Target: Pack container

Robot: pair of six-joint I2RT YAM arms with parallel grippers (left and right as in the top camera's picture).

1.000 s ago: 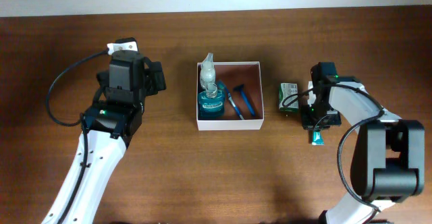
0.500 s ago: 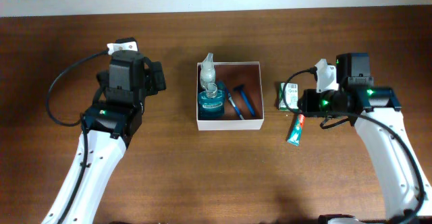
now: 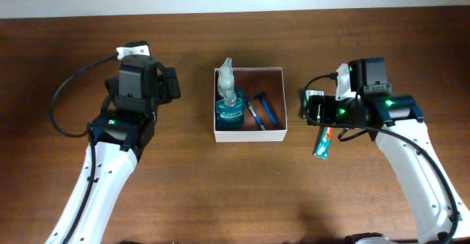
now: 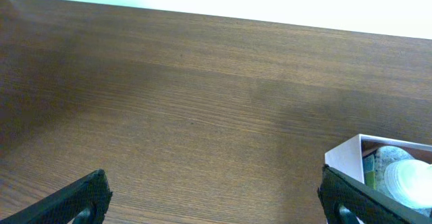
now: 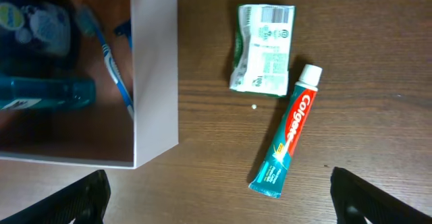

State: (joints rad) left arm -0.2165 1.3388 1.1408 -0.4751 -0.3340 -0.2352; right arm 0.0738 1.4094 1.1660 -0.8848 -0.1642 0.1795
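Note:
The container (image 3: 250, 135) stands mid-table, a white-walled square box with a reddish-brown floor. In it are a blue mouthwash bottle (image 3: 230, 112), a clear bottle (image 3: 227, 75), a toothbrush (image 5: 111, 62) and a blue razor (image 3: 269, 110). Right of the container's wall (image 5: 155, 69), a toothpaste tube (image 5: 287, 140) lies loose on the wood, just below a green-and-white carton (image 5: 262, 47). My right gripper (image 5: 233, 204) hovers open above the tube (image 3: 322, 142) and holds nothing. Far to the left, my left gripper (image 4: 212, 200) is open over bare wood, with nothing between its fingers.
The carton (image 3: 314, 104) sits between the container and my right gripper (image 3: 321, 115). My left gripper (image 3: 143, 79) stands well left of the box; a corner of the container (image 4: 347, 160) shows at the right of its view. The table's far edge runs along the top.
My right gripper has opened and swung round to face left. The toothpaste tube has shifted left and now lies free beside the carton. The left arm has not moved.

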